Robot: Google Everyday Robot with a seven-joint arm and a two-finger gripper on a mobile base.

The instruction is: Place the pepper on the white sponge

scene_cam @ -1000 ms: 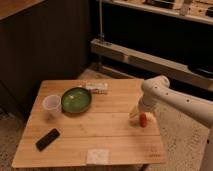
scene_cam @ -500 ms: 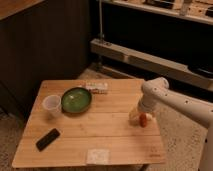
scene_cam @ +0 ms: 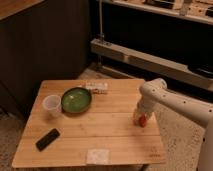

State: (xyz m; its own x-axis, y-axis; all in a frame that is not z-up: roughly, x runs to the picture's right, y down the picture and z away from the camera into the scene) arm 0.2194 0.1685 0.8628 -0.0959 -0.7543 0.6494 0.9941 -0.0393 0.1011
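Note:
The pepper (scene_cam: 143,120) is a small red-orange piece at the right edge of the wooden table (scene_cam: 115,125), right at the tip of my gripper (scene_cam: 140,119). The white arm comes in from the right and bends down over it. The gripper's end covers part of the pepper. The white sponge (scene_cam: 98,156) lies flat near the table's front edge, well to the left of and in front of the gripper.
A green bowl (scene_cam: 76,99) sits in the middle left, with a clear plastic cup (scene_cam: 52,105) to its left. A whitish packet (scene_cam: 96,88) lies behind the bowl. A black phone-like slab (scene_cam: 48,139) lies at the front left. Metal shelving stands behind.

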